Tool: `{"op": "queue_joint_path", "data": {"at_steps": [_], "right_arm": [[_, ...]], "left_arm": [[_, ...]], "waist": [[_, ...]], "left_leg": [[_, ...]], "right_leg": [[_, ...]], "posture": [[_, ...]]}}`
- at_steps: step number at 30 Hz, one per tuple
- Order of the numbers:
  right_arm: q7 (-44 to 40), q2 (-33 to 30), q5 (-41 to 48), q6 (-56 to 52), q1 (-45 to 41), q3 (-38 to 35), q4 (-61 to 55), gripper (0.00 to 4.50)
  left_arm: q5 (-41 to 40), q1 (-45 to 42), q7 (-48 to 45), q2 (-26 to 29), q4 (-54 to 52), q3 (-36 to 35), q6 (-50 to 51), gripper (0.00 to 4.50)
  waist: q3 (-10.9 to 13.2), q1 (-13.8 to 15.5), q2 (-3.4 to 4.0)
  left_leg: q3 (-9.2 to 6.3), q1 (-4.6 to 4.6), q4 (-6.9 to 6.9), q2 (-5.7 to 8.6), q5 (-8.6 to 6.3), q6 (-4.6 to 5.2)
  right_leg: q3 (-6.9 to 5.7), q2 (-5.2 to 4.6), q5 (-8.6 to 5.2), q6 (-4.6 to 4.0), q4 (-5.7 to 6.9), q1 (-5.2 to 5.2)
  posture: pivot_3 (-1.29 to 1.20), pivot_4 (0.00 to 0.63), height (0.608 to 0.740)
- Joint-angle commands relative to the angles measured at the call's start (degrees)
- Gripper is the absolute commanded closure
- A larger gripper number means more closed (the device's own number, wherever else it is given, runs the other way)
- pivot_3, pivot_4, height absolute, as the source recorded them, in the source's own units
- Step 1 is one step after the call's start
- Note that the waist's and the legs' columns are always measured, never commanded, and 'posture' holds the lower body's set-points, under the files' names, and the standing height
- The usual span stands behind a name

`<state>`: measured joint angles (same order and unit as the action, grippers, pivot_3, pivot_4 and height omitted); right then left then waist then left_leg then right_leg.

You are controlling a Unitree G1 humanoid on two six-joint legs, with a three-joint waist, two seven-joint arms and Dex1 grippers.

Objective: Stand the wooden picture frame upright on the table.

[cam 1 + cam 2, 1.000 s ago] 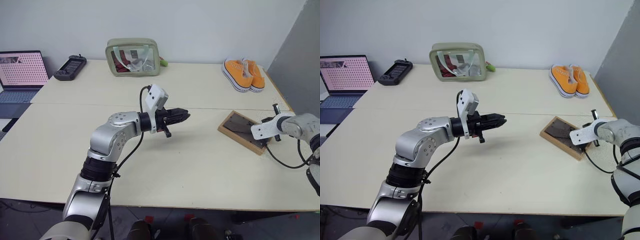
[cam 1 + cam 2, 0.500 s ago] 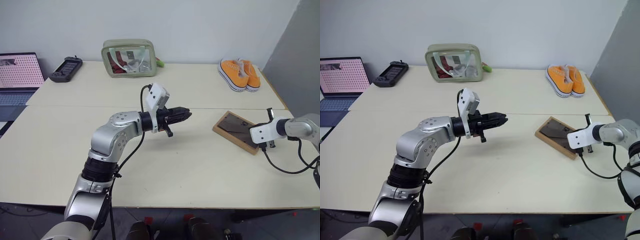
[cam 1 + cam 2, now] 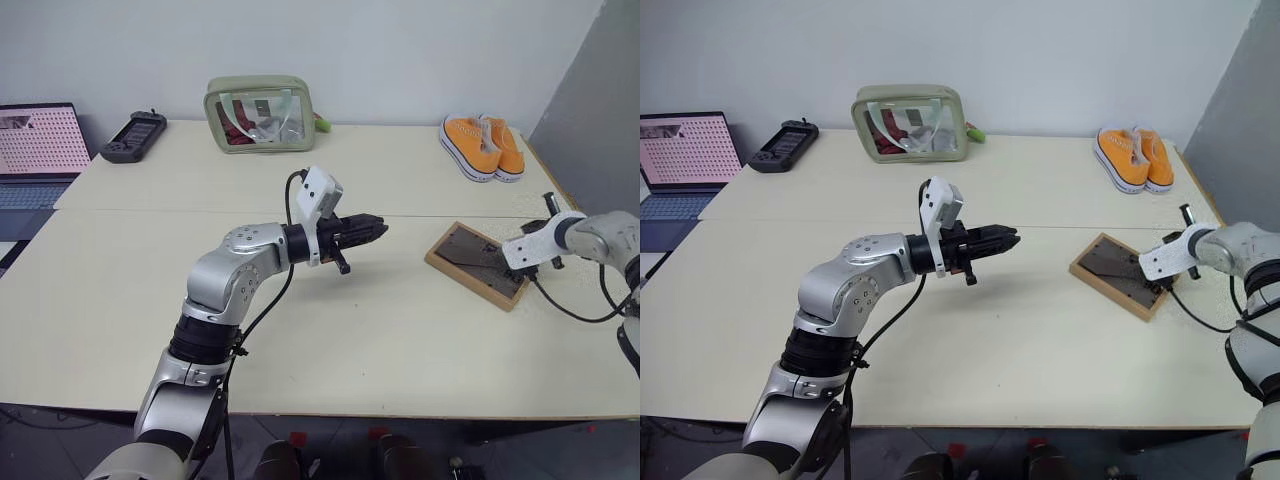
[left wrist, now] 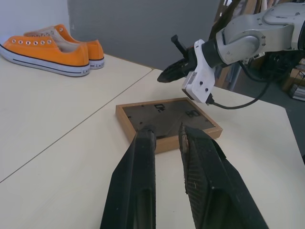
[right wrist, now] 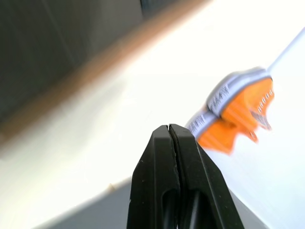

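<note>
Far left on the worktop (image 3: 130, 300) edge sits a laptop (image 3: 38, 150), then a black handheld controller (image 3: 131, 137) and a clear green-trimmed pouch (image 3: 263, 114) along the back. Mid-worktop, left tool (image 3: 376, 229) hovers above the surface, pointing level toward the right; its black fingers (image 4: 143, 181) sit almost together with a thin gap, pinching nothing. Right of it, wooden picture frame (image 3: 478, 265) lies flat, dark grey back panel up, prop leg folded against it, just in front of the seam. Its long axis runs diagonally, from back-left to front-right, near corner toward the worktop's right edge. Right tool (image 4: 164, 76) hangs just above the frame's right end, pressed together, holding nothing, contact with frame unclear. Orange sneakers (image 3: 481, 146) sit at back right.
</note>
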<state>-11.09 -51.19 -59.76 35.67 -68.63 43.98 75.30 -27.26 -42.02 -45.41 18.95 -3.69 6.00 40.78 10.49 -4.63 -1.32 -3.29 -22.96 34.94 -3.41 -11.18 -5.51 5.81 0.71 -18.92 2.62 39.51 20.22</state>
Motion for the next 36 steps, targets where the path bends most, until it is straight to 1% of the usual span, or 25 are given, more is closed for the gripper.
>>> {"op": "queue_joint_path", "data": {"at_steps": [1,7,11,14,20,24,27,30,33,36], "right_arm": [[1.3,-0.5,-2.0,2.8,0.1,2.3,1.6,4.50],[0.3,-1.9,-1.6,13.0,1.6,2.9,1.4,4.50],[-3.3,-1.6,3.0,20.4,2.8,-0.3,1.1,4.50],[-6.2,-1.2,6.9,25.1,4.7,-2.6,0.2,4.50],[-14.6,0.0,17.0,28.2,7.8,-9.6,-1.0,4.50],[-20.5,1.1,26.2,30.6,12.6,-14.9,-4.0,4.50],[-25.0,1.9,33.9,29.6,17.5,-18.5,-8.6,4.50],[-28.2,2.2,40.4,27.2,24.0,-21.2,-15.5,4.50],[-29.8,2.4,45.6,22.3,30.4,-23.9,-24.6,4.50],[-29.3,3.1,49.1,16.4,36.2,-26.5,-33.4,4.50]], "left_arm": [[-1.1,-0.1,0.9,0.0,-2.5,-1.8,-0.2,3.61],[-1.3,0.4,1.8,0.2,-3.6,-2.3,0.4,3.61],[-1.4,0.5,2.2,0.2,-3.6,-2.4,0.3,3.61],[-1.5,0.3,2.2,0.1,-3.4,-2.0,0.0,3.61],[-1.1,-0.4,1.5,0.1,-2.0,-1.7,-0.6,3.61],[1.0,0.9,-0.8,1.7,1.0,-0.3,-2.9,3.61],[2.3,1.5,-2.3,3.3,5.4,0.1,-3.7,3.61],[2.0,2.9,-5.0,5.4,7.5,0.9,-1.5,3.61],[2.4,5.7,-8.1,8.3,7.4,2.5,-0.2,3.61],[2.3,8.8,-11.0,11.7,5.2,3.9,1.3,3.61]], "waist": [[0.0,0.0,0.01],[0.0,-0.1,0.02],[0.0,-0.1,0.00],[0.0,-0.3,0.00],[0.0,-0.6,-0.01],[0.0,-0.6,-0.01],[0.0,-0.6,0.00],[0.1,-0.4,0.03],[0.1,-0.3,0.06],[0.1,-0.3,0.09]], "left_leg": [[0.01,0.00,0.00,0.00,0.00,0.00],[0.02,0.02,0.02,0.02,0.00,0.00],[0.01,0.03,0.01,0.02,0.00,0.00],[0.00,0.07,0.01,0.00,0.00,0.00],[0.00,0.21,0.01,-0.07,0.00,0.00],[-0.02,0.21,0.01,-0.09,0.00,0.00],[0.00,0.20,0.01,-0.08,0.00,0.00],[-0.02,0.18,0.02,-0.07,0.00,0.00],[-0.04,0.12,0.02,-0.04,0.00,0.00],[-0.10,0.10,0.03,-0.07,-0.01,0.01]], "right_leg": [[0.01,0.00,0.00,0.00,-0.01,0.00],[0.03,-0.02,0.00,0.01,0.03,-0.01],[0.01,-0.01,0.00,0.01,0.02,-0.04],[0.00,0.00,0.00,0.01,0.00,-0.10],[0.01,0.07,0.00,0.01,0.01,-0.21],[-0.03,0.09,0.00,0.00,0.01,-0.25],[-0.01,0.09,0.00,0.00,0.00,-0.25],[-0.02,0.08,0.00,0.01,0.01,-0.23],[-0.04,0.06,0.00,0.01,0.01,-0.21],[-0.08,0.08,0.00,0.01,0.02,-0.20]], "posture": [[0.00,0.150,0.740],[0.00,0.150,0.740],[0.00,0.150,0.740],[0.00,0.150,0.740],[0.00,0.150,0.740],[0.00,0.150,0.740],[0.00,0.150,0.740],[0.00,0.150,0.740],[0.00,0.150,0.740],[0.00,0.150,0.740]]}}
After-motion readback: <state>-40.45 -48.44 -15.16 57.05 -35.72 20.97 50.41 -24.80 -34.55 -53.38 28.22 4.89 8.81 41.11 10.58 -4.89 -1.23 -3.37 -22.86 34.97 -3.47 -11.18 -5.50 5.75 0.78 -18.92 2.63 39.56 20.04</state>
